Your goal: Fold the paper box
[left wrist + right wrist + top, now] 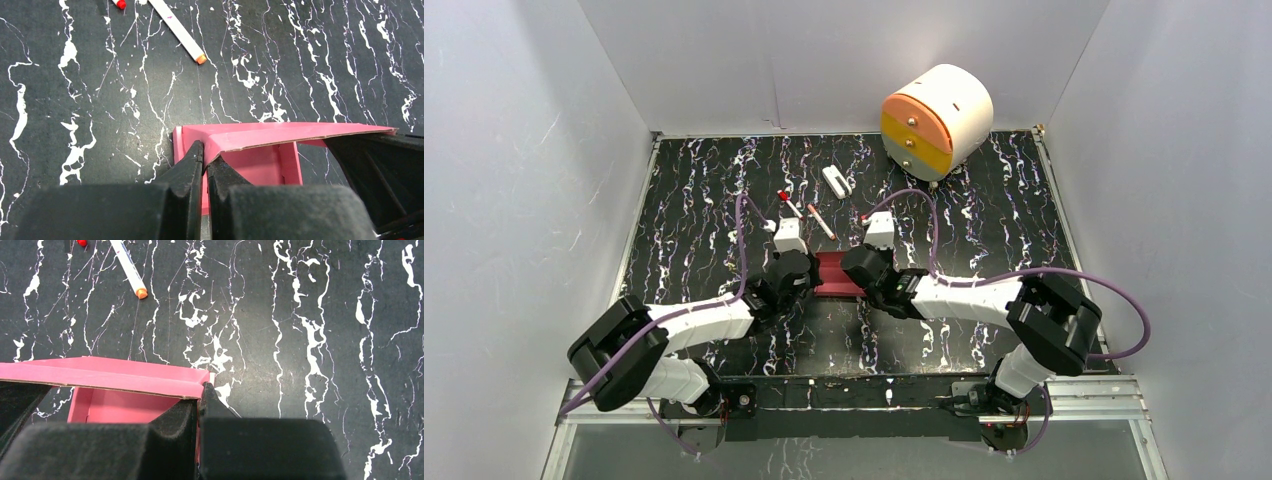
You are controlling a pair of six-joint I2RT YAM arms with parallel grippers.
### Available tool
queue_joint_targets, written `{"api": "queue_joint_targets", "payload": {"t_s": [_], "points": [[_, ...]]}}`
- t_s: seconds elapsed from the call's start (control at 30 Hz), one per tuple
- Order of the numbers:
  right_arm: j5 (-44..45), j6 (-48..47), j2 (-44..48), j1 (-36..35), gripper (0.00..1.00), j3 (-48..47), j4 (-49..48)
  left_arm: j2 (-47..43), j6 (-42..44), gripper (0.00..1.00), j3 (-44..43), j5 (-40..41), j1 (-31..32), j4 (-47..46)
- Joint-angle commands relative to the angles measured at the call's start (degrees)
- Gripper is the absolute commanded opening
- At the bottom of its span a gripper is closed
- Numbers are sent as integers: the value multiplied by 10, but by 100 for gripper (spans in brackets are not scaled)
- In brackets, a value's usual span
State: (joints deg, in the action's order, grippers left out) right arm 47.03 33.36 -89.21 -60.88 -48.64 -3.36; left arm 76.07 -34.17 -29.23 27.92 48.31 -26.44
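The pink-red paper box [836,274] lies on the black marbled table between my two grippers, partly formed with raised walls and an open inside. My left gripper [802,277] is shut on the box's left side wall [189,137]; one finger is outside the wall and one inside. My right gripper [860,270] is shut on the box's right side wall [202,377], likewise pinching the card. A long flap [300,134] stands along the far side. The box's floor [125,407] shows between the fingers.
A white marker with an orange tip [821,221] and a red-capped item [786,199] lie behind the box. A small white object [836,181] lies further back. A round white drawer unit with orange and yellow fronts [936,120] stands at the back right. White walls enclose the table.
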Motion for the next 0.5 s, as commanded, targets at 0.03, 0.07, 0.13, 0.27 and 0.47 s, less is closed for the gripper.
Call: {"api": "queue_joint_targets", "payload": {"t_s": [0.03, 0.07, 0.13, 0.27, 0.47], "points": [[21, 70, 2, -21, 0, 16, -29, -18, -34, 0, 23, -14, 15, -29], [31, 80, 2, -24, 0, 20, -26, -19, -36, 0, 28, -14, 17, -29], [39, 101, 2, -29, 0, 25, -20, -24, -41, 0, 35, -15, 19, -29], [44, 119, -1, -38, 0, 26, -11, -37, -36, 0, 48, -11, 21, -28], [47, 152, -11, -49, 0, 36, -6, -54, -15, 0, 72, -13, 23, -29]]}}
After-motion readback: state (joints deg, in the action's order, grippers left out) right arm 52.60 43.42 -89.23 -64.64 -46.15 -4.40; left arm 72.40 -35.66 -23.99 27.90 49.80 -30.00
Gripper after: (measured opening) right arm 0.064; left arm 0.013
